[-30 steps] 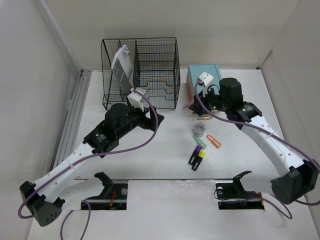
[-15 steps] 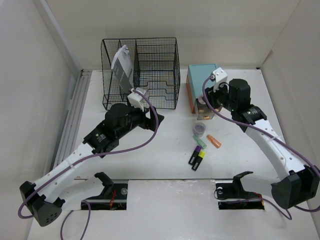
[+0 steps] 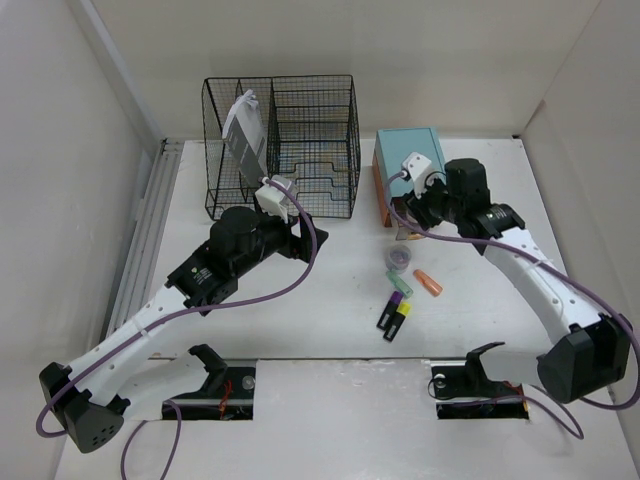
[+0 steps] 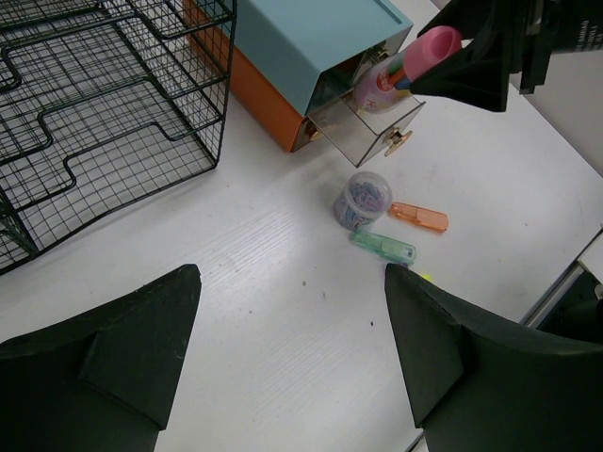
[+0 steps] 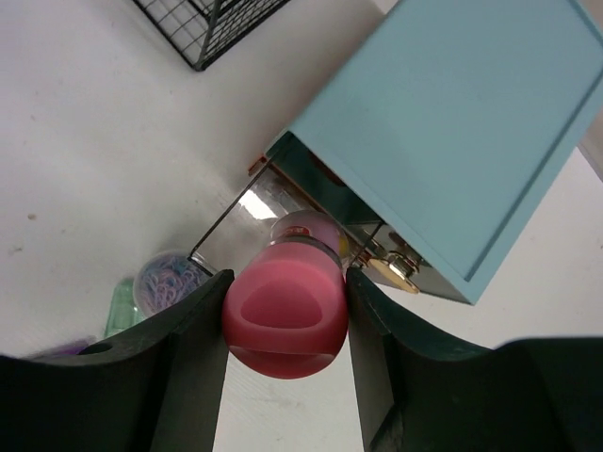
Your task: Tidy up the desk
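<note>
Bottle with pink, glossy, round-ended cap (image 5: 285,325) sits clamped in right gripper (image 5: 285,306).

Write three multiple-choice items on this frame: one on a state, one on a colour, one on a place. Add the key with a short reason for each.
1. The left gripper is:
A. open and empty
B. fully shut
C. clamped on something

2. The top of the drawer box is:
A. white
B. teal
C. black

3. The pink-capped bottle is:
A. in the left gripper
B. lying on top of the drawer box
C. in the right gripper

Key:
1 A: its fingers stand wide apart with only bare desk between them.
2 B: the lid shows teal in all three views.
3 C: its fingers clamp the bottle at the box's open drawer.
</note>
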`<state>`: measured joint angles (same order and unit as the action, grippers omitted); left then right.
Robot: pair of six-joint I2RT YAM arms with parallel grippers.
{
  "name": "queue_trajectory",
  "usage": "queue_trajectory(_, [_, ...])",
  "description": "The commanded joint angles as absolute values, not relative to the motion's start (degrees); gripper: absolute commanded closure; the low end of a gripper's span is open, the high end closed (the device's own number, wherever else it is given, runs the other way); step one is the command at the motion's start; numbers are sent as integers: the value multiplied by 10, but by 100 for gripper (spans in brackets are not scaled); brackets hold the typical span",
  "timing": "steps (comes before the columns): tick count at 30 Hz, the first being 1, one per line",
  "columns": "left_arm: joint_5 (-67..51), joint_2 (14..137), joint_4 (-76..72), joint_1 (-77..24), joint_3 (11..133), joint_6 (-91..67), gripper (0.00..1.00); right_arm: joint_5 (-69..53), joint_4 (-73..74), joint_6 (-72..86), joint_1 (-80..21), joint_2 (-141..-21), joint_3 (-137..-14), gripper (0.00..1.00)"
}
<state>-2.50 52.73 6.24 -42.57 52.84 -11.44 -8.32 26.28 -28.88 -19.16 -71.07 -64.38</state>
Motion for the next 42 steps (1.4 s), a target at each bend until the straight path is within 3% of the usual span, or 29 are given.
queue_trajectory(1, [-25, 513, 38, -427, 523, -108, 24, -119, 282, -367, -191, -730, -683, 100])
queue_trajectory(6, [-25, 513, 38, -427, 523, -108, 24, -130, 282, -418, -201, -744, -689, 100])
queue_trajectory(15, [-25, 513, 38, -427, 523, -108, 24, -23, 222, -488, -264, -755, -660, 100])
queue_trajectory(33, [-25, 513, 38, -427, 523, -108, 24, 111, 145, -499, -297, -799, -618, 98])
queue_trajectory(34, [-25, 513, 38, -427, 523, -108, 24, 116, 145, -499, -297, -799, -618, 95])
queue_trajectory(35, [-25, 513, 38, -427, 523, -108, 24, 116, 145, -494, -297, -799, -618, 80])
queue_trajectory(37, [-25, 513, 38, -427, 523, -108, 24, 116, 156, -489, -297, -799, -624, 67])
queue_trajectory(38, [-25, 513, 38, -427, 523, -108, 24, 116, 156, -483, -297, -794, -624, 53])
queue_trajectory(42, [-25, 513, 38, -427, 523, -108, 24, 88, 169, -470, -297, -760, -624, 28])
